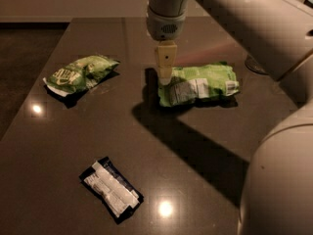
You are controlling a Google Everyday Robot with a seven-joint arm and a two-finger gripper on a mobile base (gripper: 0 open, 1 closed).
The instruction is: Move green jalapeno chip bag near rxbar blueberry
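The green jalapeno chip bag (78,73) lies at the table's left side, darker green with white lettering. The rxbar blueberry (111,189) lies flat near the front, a dark navy wrapper with a white label panel. My gripper (165,75) hangs straight down from the arm at the table's middle, over the left end of a larger lime-green bag (198,83). It is well to the right of the jalapeno bag and far behind the rxbar. It holds nothing that I can see.
The dark glossy table (205,146) falls away along its left edge. The lime-green bag with a nutrition label lies right of centre. My arm's bulky body (279,180) fills the right and lower right. The base of a round object (253,65) shows behind the arm.
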